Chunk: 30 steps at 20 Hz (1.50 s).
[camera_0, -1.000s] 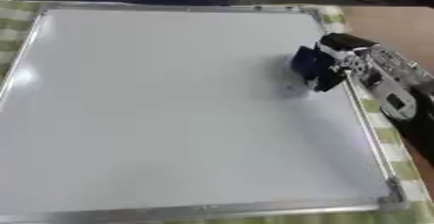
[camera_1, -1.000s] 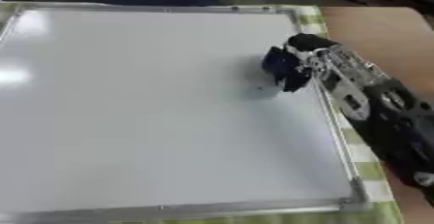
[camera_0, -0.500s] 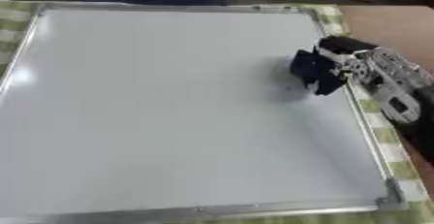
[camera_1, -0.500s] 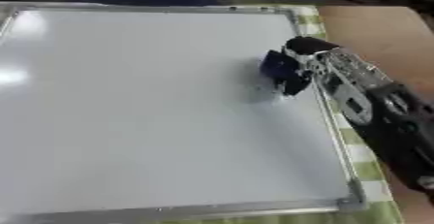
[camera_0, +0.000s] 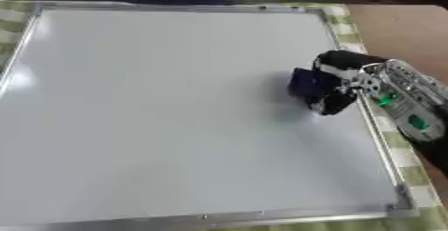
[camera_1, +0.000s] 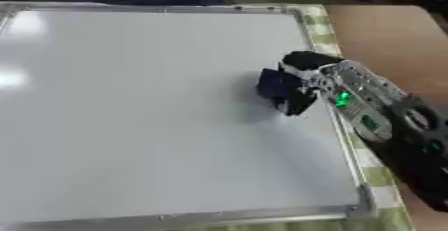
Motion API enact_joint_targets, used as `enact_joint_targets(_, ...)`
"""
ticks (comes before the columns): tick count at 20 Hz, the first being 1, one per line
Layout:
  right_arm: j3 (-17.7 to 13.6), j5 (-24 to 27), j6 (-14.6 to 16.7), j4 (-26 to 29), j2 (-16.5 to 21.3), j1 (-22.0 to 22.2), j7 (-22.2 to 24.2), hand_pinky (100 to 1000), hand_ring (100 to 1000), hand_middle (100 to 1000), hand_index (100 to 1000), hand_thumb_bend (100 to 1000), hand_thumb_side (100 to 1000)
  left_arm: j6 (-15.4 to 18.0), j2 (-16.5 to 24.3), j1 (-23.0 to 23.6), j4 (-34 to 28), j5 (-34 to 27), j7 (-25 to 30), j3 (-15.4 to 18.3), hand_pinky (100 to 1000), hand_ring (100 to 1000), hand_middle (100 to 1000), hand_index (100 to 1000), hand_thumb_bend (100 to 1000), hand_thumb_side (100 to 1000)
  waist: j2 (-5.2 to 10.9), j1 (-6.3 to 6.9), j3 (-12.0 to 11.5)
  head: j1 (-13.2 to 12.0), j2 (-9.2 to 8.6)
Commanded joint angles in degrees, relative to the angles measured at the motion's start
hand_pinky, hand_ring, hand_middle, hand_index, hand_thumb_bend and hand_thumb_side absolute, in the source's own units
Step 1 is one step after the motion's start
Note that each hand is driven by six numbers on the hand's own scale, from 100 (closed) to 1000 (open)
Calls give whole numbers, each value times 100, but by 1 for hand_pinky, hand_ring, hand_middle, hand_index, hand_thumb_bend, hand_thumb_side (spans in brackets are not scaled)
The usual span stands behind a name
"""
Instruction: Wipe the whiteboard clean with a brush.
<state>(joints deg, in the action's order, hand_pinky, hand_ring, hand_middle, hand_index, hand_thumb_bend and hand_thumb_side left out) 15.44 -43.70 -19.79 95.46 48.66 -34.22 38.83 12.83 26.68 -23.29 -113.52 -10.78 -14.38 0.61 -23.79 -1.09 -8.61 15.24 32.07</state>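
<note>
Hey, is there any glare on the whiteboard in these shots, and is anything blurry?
Left eye view: a bright patch of glare on the whiteboard near its left edge. Right eye view: glare at the far left corner and left edge. Both views are soft; the right hand and dark blue brush are smeared.

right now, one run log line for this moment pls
right robot hand: shut on blue brush | brush: on whiteboard, near right edge | board: no marks visible | left robot hand: not in view

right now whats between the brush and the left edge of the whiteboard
Nothing: in the left eye view, only bare white board surface runs from the blue brush, held in the right hand, to the whiteboard frame's left edge. No marks show.
</note>
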Motion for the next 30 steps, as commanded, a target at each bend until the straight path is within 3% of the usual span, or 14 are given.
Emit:
enact_joint_targets(1, 18, 61, -10, 215, 177, -30, 54, 437, 553, 355, 144, 100, 100, 11, 110, -74, -107, 10, -1, 52, 687, 856, 801, 853, 237, 1000, 114, 19, -8, 2, -22)
enact_joint_targets(13, 46, -39, -57, 270, 238, -34, 108, 433, 556, 355, 144, 100, 100, 14, 120, -80, -107, 12, 0, 55, 687, 857, 802, 853, 236, 1000, 116, 8, -22, 8, -53)
enact_joint_targets(30, -115, -671, -225, -946, 94, -264, -177, 425, 563, 355, 145, 100, 100, 22, 126, -86, -107, 18, 6, 56, 686, 857, 802, 853, 234, 1000, 104, 34, -83, 44, -29)
